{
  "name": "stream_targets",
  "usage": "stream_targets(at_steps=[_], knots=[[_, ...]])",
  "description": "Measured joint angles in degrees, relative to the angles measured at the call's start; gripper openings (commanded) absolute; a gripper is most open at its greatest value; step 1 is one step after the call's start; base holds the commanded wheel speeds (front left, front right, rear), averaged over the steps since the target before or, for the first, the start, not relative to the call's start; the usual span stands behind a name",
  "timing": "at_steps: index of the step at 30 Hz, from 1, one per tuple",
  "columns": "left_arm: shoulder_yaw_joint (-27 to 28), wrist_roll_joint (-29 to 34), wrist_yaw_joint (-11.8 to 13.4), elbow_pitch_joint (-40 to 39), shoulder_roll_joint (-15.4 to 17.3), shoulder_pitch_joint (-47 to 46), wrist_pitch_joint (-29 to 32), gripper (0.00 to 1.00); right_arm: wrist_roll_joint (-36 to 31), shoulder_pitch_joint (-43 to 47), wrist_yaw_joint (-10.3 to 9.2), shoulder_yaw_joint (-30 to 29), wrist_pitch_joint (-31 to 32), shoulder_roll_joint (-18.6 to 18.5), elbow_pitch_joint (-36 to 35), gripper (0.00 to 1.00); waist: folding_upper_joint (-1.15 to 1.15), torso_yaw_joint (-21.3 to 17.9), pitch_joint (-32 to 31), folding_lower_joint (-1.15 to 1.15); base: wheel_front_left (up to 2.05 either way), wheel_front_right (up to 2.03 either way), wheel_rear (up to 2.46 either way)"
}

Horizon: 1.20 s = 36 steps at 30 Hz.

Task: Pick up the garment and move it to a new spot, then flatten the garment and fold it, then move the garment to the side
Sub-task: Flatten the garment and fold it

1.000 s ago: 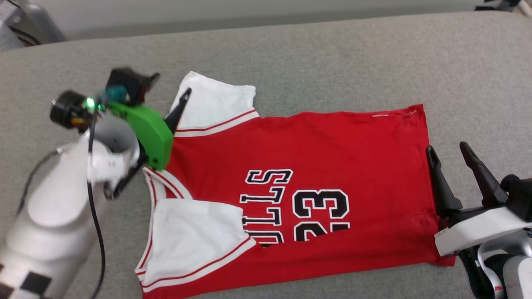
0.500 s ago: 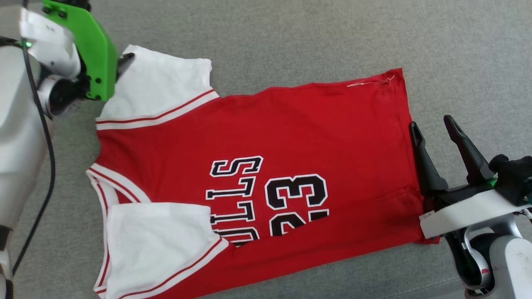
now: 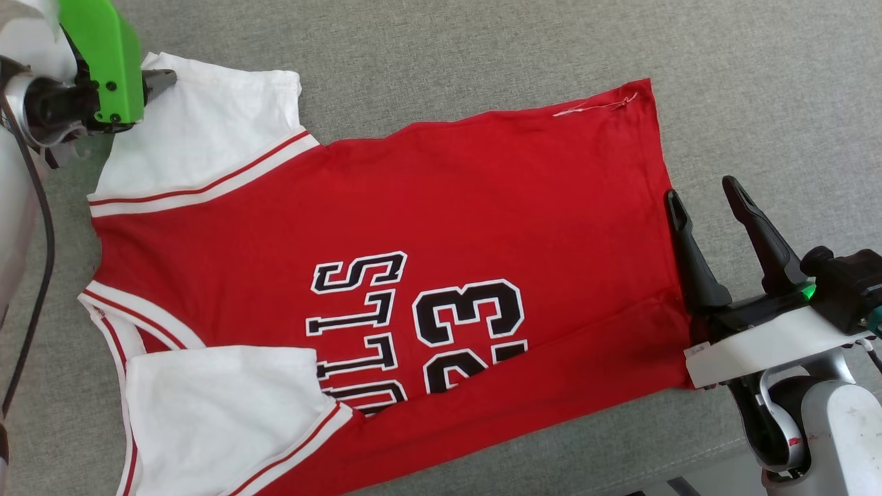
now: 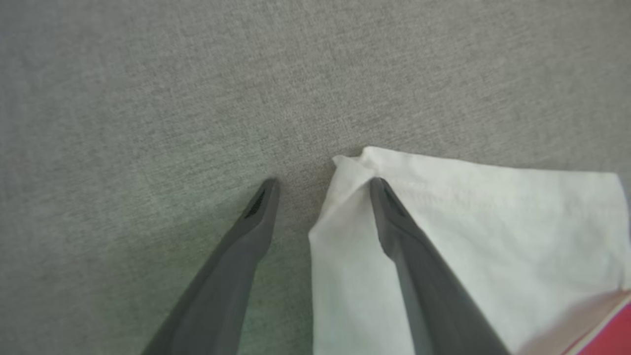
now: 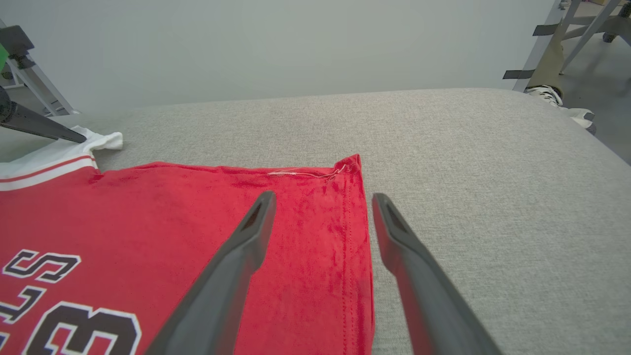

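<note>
One garment [image 3: 482, 207] spread on grey cushion [image 3: 482, 55], pale wall [image 5: 246, 44] behind; left gripper [image 4: 323, 185], right gripper [image 5: 323, 199] jaws released.

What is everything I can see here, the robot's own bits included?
garment: one, red with white sleeves and black lettering, spread out across the cushion.
loose thread: one, white, at the garment's far hem corner.
cushion: one, grey fabric, under everything.
wall: one, pale grey, behind the cushion.
person's foot: at least one, pale shoe, on the floor past the cushion's far right corner.
cable: one, black, beside the left arm.
green cover: one, on the left wrist.
left claw: one, dark grey, open, at the far white sleeve's corner.
right claw: one, dark grey, open, astride the garment's hem.
</note>
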Motion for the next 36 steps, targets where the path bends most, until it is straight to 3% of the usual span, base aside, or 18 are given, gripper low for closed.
stream_targets(at_steps=[1,6,16,24,30,36], knots=[[0.1,-0.5,0.0,0.2,0.0,-0.3,1.1,0.00,0.0,0.0,0.00,-0.1,-0.1,0.0,0.0,1.00,0.00,0.0,0.1,0.00,0.00,0.00,0.00],[0.5,-2.2,0.3,0.1,-1.3,-0.3,2.1,0.00,0.0,0.0,0.00,-0.5,0.0,-0.1,0.1,1.00,0.00,0.5,-0.2,0.00,0.00,0.00,0.00],[1.6,-2.3,1.2,-2.9,-3.2,3.2,-7.6,0.00,-0.1,0.0,0.00,-1.1,3.1,-1.8,1.0,1.00,0.00,2.3,-3.7,0.00,0.00,0.00,0.00],[1.8,-2.2,2.0,-13.4,-2.2,9.0,-10.7,0.00,-0.5,-0.3,0.00,-1.8,15.4,-7.9,1.7,1.00,0.00,5.0,-7.8,0.00,0.00,0.00,0.00],[1.3,-2.0,5.2,-28.9,1.1,15.2,-10.7,0.00,4.0,-7.1,0.00,-1.7,29.5,-12.8,4.5,1.00,0.00,8.3,-9.2,-0.01,0.00,0.00,0.00],[1.1,-1.6,9.4,-43.8,3.9,20.0,-10.0,0.00,7.7,-14.9,0.00,-1.9,38.5,-17.5,10.2,1.00,0.00,11.7,-8.7,-0.01,0.00,0.00,0.00]])
